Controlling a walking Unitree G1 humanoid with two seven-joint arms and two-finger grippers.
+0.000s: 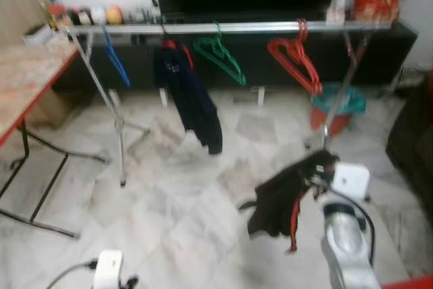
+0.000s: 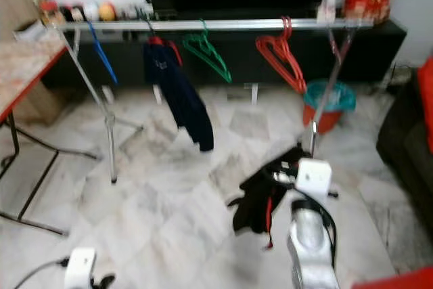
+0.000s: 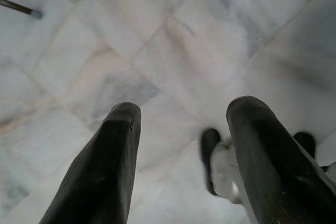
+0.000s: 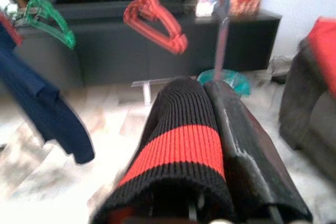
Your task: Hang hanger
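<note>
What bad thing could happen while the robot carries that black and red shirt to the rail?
The black and red garment hangs low from the right gripper, so it might drag on the floor or snag the rack leg on the way. The rail already holds the red hangers and green hangers near that end, so a swing could knock them. The left gripper is empty.

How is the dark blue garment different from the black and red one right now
The dark blue garment hangs from the rail near its middle; the black and red garment is held low by the right gripper, above the floor. The blue one has red at the collar; the other has red stripes. Both droop limply.
</note>
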